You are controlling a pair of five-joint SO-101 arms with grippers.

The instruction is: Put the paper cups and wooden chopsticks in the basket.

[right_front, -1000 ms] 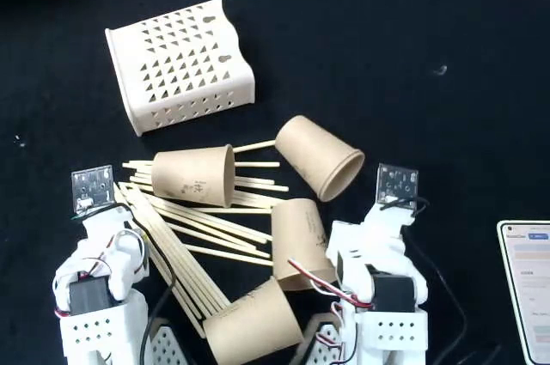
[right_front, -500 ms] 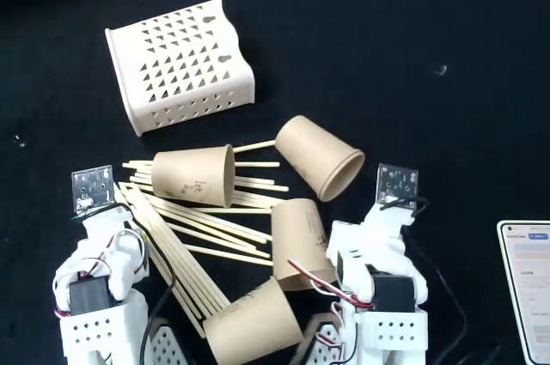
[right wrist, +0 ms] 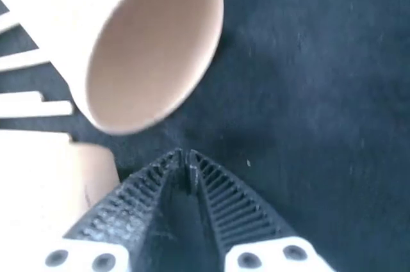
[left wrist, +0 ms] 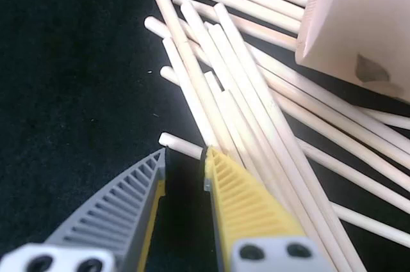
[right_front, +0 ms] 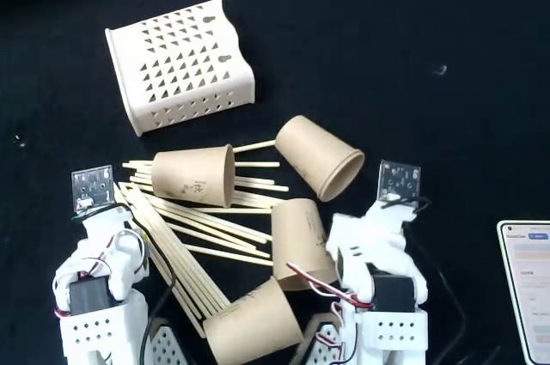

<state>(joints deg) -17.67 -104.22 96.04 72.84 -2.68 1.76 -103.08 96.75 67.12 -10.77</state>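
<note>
Brown paper cups, four of them, lie on their sides in a loose heap on the black bench. One paper cup has its long axis from 9 to 3 o'clock, mouth toward 3. A second cup, just beside it at 3 o'clock, runs from 10 to 4 o'clock with its mouth toward 4. A third cup lies along the 12 to 6 line, its lower end behind an arm. The fourth cup, at 6 o'clock of the heap, slants from 8 to 2 o'clock.

The pale wooden chopsticks are spread under and between the cups. One sheaf runs from 10 to 4 o'clock; a few others lie close to the 9 to 3 line beneath the first cup.

The white perforated plastic basket sits at 11 o'clock of the heap, apart from it, a perforated wall facing up.

The left pincer is a narrow gap apart and grips nothing; the blunt end of one chopstick lies across the gap at its tips, on the bench.

The right pincer has its tips pressed together on nothing, pointing at bare bench just short of a cup's open mouth.

A white-screened device lies at the bench's 4 o'clock edge.
</note>
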